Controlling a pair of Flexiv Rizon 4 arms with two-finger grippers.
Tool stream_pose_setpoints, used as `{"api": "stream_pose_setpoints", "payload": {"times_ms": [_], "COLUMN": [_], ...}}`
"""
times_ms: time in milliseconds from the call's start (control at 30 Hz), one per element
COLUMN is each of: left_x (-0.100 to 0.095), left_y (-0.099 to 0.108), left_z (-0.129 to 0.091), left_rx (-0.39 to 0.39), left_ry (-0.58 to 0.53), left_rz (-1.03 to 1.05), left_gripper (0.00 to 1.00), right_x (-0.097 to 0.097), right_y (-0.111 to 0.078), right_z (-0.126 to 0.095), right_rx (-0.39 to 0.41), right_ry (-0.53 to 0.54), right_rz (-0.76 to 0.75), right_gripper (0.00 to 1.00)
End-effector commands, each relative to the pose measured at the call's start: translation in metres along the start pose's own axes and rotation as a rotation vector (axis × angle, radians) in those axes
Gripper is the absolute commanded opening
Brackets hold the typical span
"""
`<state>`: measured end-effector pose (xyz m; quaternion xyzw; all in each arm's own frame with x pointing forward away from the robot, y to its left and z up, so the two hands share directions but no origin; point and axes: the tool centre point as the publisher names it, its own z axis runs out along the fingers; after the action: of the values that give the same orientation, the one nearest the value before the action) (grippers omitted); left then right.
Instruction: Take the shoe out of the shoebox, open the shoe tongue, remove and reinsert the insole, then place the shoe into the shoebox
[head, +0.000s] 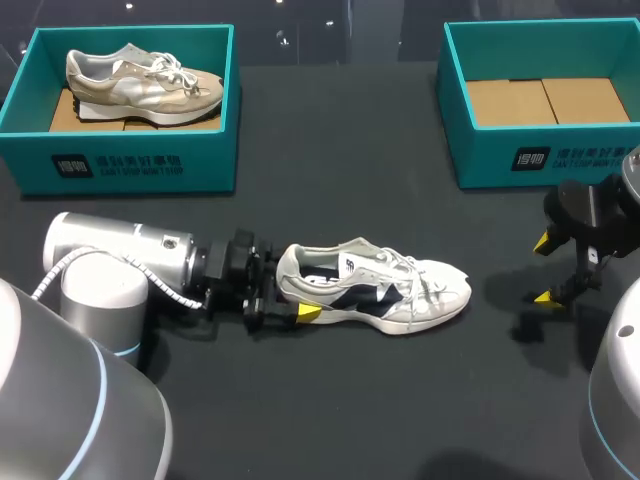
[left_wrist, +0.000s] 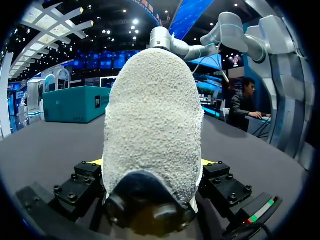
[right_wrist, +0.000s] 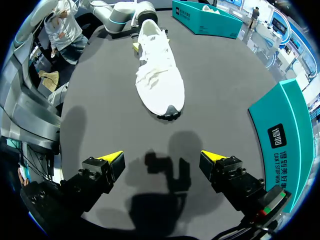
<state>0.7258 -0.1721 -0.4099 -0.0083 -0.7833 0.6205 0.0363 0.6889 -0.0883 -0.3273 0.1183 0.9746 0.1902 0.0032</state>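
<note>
White shoe (head: 375, 290), navy side panels, heel in left pincer (head: 287, 293)

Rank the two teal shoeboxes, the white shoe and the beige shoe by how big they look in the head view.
1. The left shoebox and the right shoebox: about alike; the right one is cut by the view's edge.
2. The white shoe.
3. The beige shoe, though it lies farther from the camera.

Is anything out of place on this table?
Only the white shoe: it sits on the table, heel in the left claw, while the right box is empty. No damage shows.
</note>
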Motion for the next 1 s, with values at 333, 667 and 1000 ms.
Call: {"api": "stream_pose_setpoints", "payload": {"times_ms": [333,667,1000], "left_x": [0.002,0.002,0.002], "left_y": [-0.001,-0.001,-0.001], "left_z": [-0.001,-0.001,-0.001], "left_rx": [-0.001,-0.001,-0.001], "left_ry": [-0.002,-0.002,-0.002], "left_rz": [0.001,0.001,0.001], "left_gripper": [0.0,0.0,0.0], "right_x": [0.002,-0.016,0.013], "right_y": [0.0,0.03,0.07], "right_z": [0.0,-0.009,-0.019], "right_rx": [0.001,0.167,0.16], "right_ry": [-0.003,-0.018,-0.133], "right_rz": [0.0,0.201,0.542], "right_gripper": [1.0,1.0,1.0]}}
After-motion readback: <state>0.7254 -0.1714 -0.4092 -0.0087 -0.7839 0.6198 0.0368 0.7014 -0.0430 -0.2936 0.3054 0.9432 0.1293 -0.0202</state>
